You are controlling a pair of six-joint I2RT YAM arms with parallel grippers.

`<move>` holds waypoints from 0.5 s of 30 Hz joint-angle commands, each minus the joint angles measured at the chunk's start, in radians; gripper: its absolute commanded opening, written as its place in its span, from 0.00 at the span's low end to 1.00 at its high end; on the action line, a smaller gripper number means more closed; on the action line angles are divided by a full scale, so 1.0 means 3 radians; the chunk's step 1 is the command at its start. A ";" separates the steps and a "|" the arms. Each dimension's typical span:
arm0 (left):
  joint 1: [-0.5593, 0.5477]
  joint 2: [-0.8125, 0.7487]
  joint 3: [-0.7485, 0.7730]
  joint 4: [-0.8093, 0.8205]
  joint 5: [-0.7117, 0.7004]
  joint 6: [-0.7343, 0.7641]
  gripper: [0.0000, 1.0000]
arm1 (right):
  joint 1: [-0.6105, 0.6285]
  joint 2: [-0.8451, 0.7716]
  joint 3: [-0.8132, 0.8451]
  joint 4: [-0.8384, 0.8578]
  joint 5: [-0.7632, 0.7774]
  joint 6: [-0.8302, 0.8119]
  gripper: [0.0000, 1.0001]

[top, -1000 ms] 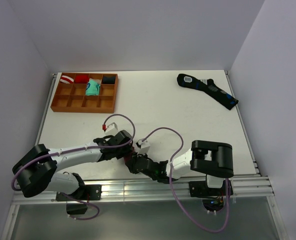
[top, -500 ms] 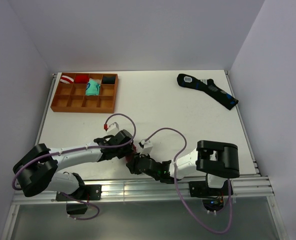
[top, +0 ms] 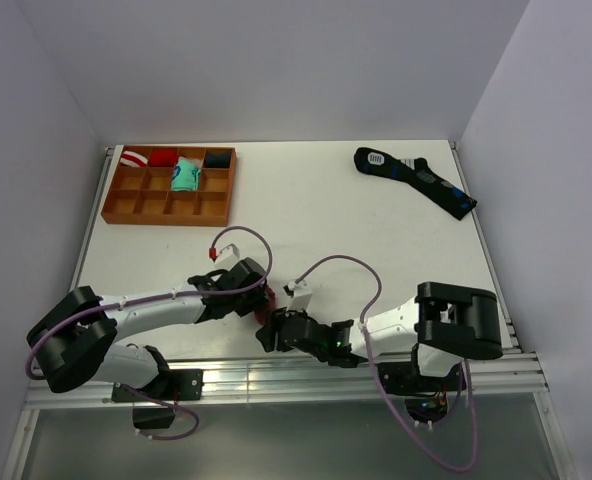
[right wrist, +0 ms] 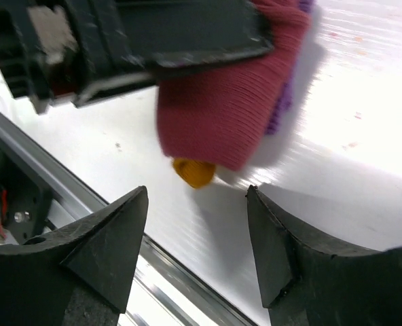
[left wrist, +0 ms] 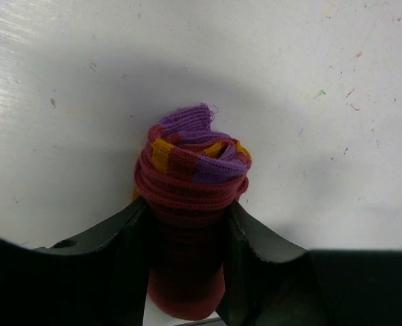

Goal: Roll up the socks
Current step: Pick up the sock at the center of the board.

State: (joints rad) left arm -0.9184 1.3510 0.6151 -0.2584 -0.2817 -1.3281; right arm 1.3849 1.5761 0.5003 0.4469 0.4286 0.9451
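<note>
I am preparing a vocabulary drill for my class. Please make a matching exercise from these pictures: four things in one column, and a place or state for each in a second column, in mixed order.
Column one
1. maroon sock
2. black sock
3. wooden tray
4. right gripper

Column two
A. at the far left of the table
B. open, holding nothing
C. rolled up, clamped in the left gripper
D. lying stretched out at the far right

Pairs: 1-C, 2-D, 3-A, 4-B
</note>
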 commanded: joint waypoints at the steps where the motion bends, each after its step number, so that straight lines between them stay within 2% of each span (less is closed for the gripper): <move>1: 0.0034 0.0053 -0.0112 -0.0146 0.0116 0.0035 0.00 | 0.0021 0.0003 -0.0215 -0.0983 -0.0023 0.0030 0.69; 7: 0.0096 -0.0019 -0.0133 -0.0141 0.0131 0.0096 0.00 | 0.0011 -0.0487 -0.0384 -0.1136 0.0054 0.0117 0.71; 15: 0.0142 -0.0024 -0.0128 -0.0090 0.0192 0.0163 0.01 | -0.0066 -0.1290 -0.0333 -0.1816 0.0202 0.0189 0.73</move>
State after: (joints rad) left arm -0.8818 1.3380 0.6037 -0.2478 -0.2321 -1.3178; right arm 1.3773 1.2594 0.4038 0.0608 0.4438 0.9791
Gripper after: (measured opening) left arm 0.439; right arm 0.728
